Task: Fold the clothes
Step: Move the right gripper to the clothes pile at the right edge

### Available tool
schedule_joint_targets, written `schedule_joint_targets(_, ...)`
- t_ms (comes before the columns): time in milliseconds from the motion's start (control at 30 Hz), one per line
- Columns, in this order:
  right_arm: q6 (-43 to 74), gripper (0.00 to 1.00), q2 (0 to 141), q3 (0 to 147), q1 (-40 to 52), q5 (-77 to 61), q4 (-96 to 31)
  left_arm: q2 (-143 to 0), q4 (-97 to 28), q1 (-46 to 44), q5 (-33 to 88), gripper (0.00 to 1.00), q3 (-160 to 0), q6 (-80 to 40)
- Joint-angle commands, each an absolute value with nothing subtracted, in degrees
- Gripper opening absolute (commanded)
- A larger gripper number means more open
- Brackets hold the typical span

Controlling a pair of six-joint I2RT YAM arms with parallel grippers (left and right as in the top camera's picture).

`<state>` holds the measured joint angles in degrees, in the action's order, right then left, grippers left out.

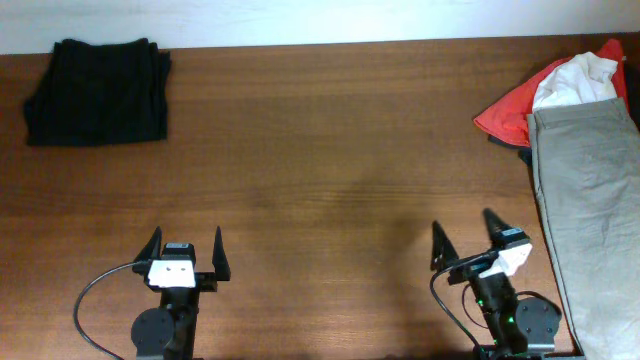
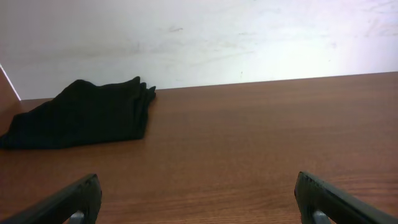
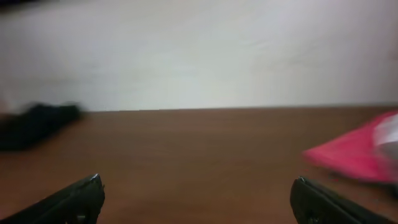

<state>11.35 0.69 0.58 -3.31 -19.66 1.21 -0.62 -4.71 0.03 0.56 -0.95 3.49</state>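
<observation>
The khaki trousers (image 1: 592, 210) lie lengthwise along the table's right edge, running from the back right down to the front. My right gripper (image 1: 466, 238) is open and empty at the front right, just left of the trousers and apart from them. My left gripper (image 1: 187, 248) is open and empty at the front left, far from the trousers. The wrist views show both pairs of fingers spread over bare wood (image 2: 198, 190) (image 3: 196, 186); the trousers do not show in either.
A folded black garment (image 1: 98, 90) lies at the back left, also in the left wrist view (image 2: 84, 113). A red cloth (image 1: 512, 108) with a white T-shirt (image 1: 573, 80) on it lies at the back right, above the trousers' top end. The red cloth shows blurred in the right wrist view (image 3: 357, 152).
</observation>
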Motion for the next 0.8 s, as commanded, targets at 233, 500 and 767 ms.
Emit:
schedule_joint_targets(233,29.23,0.99,0.32,0.49,-2.85,-27.86,17.54,-0.40,-4.73,0.27,0.19,0.99,-0.49,4.19)
schedule_joint_targets(500,21.43,0.99,7.64,11.88,-2.98,-14.46,18.85,-0.40,-4.73,0.27,0.19,0.99,-0.49,4.19)
schedule_joint_targets(767,8.86,0.99,39.24,37.17,-3.07,-0.36,6.63,-0.40,-4.73,0.27,0.19,0.99,-0.49,4.19)
